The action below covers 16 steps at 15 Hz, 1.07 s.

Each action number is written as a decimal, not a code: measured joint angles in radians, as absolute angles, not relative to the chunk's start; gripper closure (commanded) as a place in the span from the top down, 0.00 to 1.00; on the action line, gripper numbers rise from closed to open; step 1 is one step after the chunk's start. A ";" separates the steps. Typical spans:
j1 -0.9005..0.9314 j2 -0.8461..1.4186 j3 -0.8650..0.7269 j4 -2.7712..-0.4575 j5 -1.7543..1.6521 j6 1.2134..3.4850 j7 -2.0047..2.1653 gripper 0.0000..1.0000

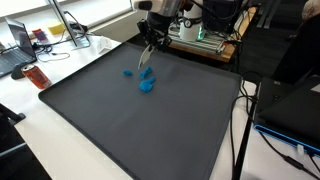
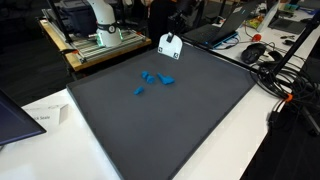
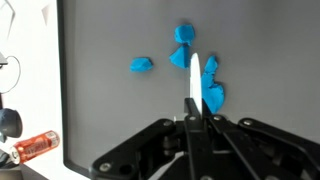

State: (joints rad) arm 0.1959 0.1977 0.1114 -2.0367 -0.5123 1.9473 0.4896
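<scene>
Several crumpled blue pieces (image 3: 142, 65) lie scattered on a dark grey mat (image 1: 150, 130), seen in both exterior views (image 2: 150, 76). My gripper (image 3: 193, 118) is shut on a thin white flat piece (image 3: 194, 80) that sticks out edge-on from between the fingers. In the wrist view its tip sits among the blue pieces, with one clump (image 3: 213, 95) just to its right and another (image 3: 180, 57) to its left. In an exterior view the gripper (image 1: 150, 45) hangs over the far part of the mat, the white piece (image 2: 168, 46) pointing down toward the blue pieces (image 1: 147, 86).
A red can (image 3: 35, 146) stands on the white table beside the mat, also seen in an exterior view (image 1: 37, 75). A laptop (image 1: 15, 40) stands behind it. Papers (image 2: 45, 115) and cables (image 2: 270, 60) flank the mat. Equipment racks (image 2: 100, 35) stand behind.
</scene>
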 measured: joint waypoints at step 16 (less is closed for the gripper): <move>0.307 0.551 0.064 -1.664 -0.639 1.554 0.898 0.01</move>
